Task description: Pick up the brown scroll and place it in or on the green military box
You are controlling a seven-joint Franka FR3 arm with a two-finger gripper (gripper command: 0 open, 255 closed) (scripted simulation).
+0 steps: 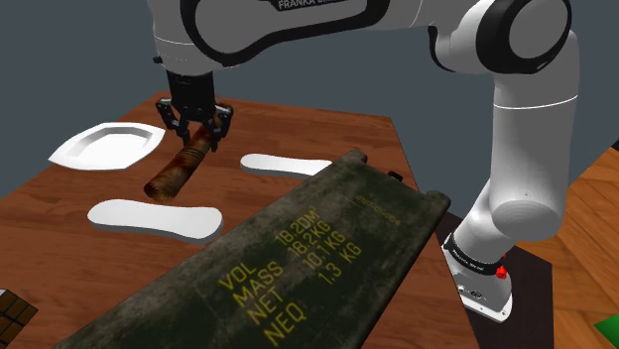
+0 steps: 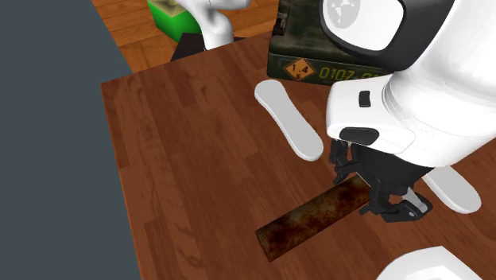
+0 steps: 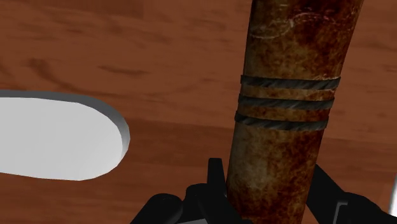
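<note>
The brown scroll (image 1: pixel 179 167) is a mottled roll with dark cord bands (image 3: pixel 286 102), slanting over the wooden table (image 1: pixel 60 213). My black gripper (image 1: pixel 199 127) is shut on its upper end, with the fingers clasping it from both sides in the wrist view (image 3: pixel 270 177). In the second exterior view the scroll (image 2: pixel 314 216) runs out leftward from the gripper (image 2: pixel 383 199). I cannot tell whether its free end touches the table. The green military box (image 1: pixel 298 260), a long olive case with yellow lettering, lies toward the shoulder view's lower right of the scroll, and its end shows at the table's far edge (image 2: pixel 318 60).
Two flat white oval pieces (image 1: pixel 154 217) (image 1: pixel 286 165) lie on either side of the scroll, one close beside the gripper (image 3: pixel 54 137). A white dish (image 1: pixel 107 146) sits at the shoulder view's far left. A small brown block (image 1: pixel 12 312) is at the table's near corner.
</note>
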